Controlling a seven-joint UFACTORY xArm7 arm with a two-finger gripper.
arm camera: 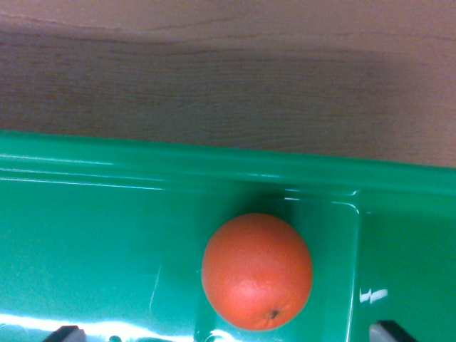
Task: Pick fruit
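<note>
Orange (257, 272) in a green tray (107, 235), seen from the wrist camera.
The orange was seen resting on the tray floor, between the two dark fingertips (65, 333) visible at the bottom edge and just ahead of them, untouched. The gripper (228, 333) was seen spread wide, with nothing held. A wooden table (228, 78) was seen beyond the tray's raised rim, farther from the gripper.
</note>
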